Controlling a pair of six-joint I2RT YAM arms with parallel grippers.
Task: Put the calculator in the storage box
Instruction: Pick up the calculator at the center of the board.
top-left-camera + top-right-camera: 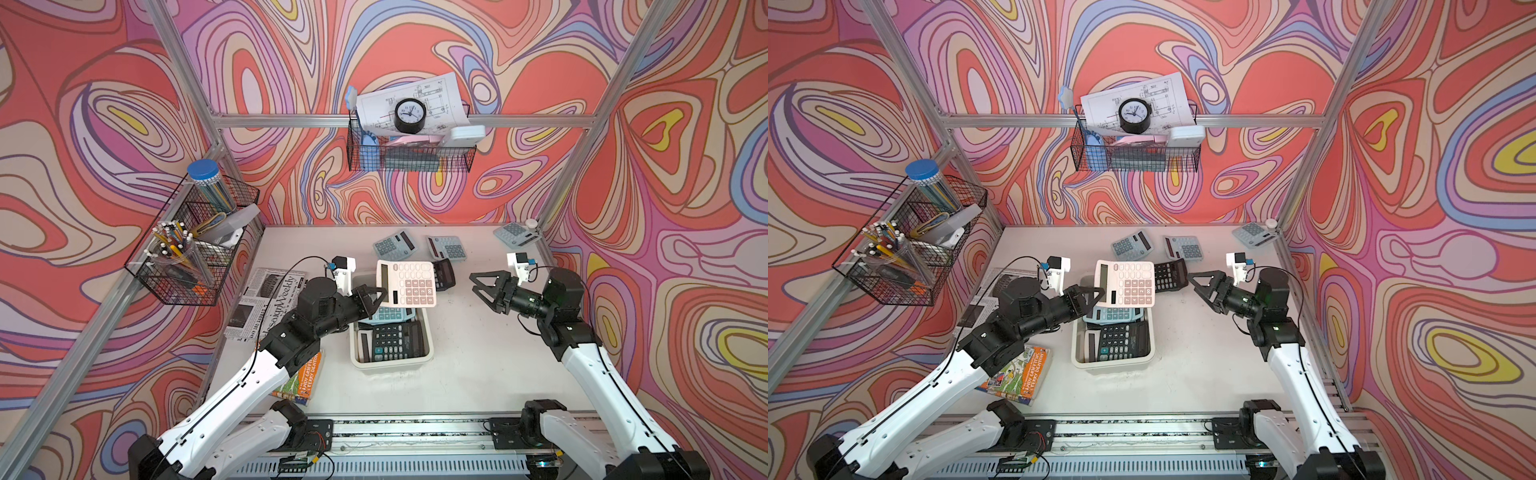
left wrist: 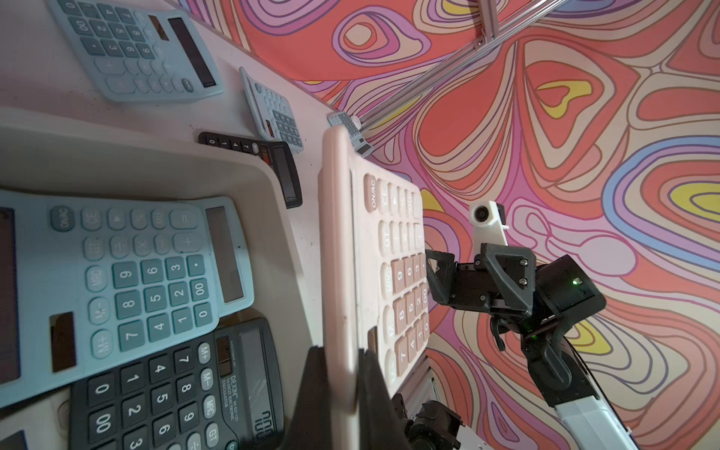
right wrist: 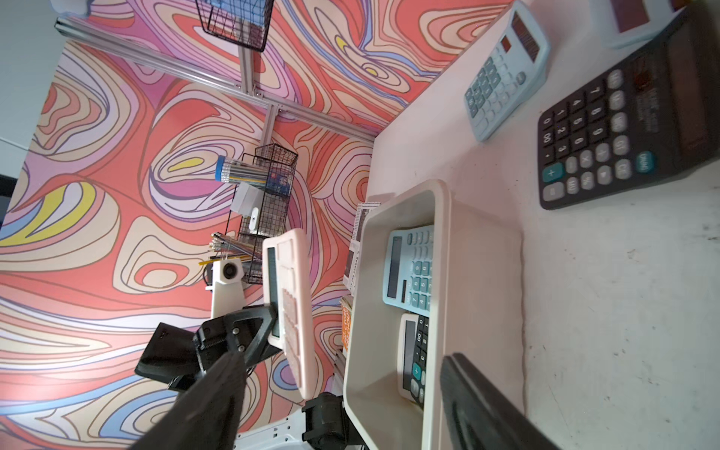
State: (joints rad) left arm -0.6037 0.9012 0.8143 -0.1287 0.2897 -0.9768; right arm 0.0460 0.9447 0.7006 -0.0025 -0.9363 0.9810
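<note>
A pink calculator (image 1: 409, 284) (image 1: 1127, 282) hangs keys-up above the far end of the cream storage box (image 1: 390, 363) (image 1: 1113, 365). My left gripper (image 1: 376, 297) (image 2: 352, 370) is shut on the display-side edge of the calculator (image 2: 393, 272). Inside the box lie a light blue calculator (image 1: 388, 316) and a black one (image 1: 395, 340). My right gripper (image 1: 473, 281) (image 3: 343, 356) hovers to the right of the box (image 3: 436, 272), open and holding nothing. It stands apart from the pink calculator (image 3: 290, 304).
Three light blue calculators (image 1: 395, 245) (image 1: 446, 248) (image 1: 517, 235) and a black one (image 1: 444, 274) lie on the table behind the box. A newspaper (image 1: 266, 299) and a book (image 1: 303, 378) lie under the left arm. Black wire baskets (image 1: 195, 245) (image 1: 411, 153) hang on the walls.
</note>
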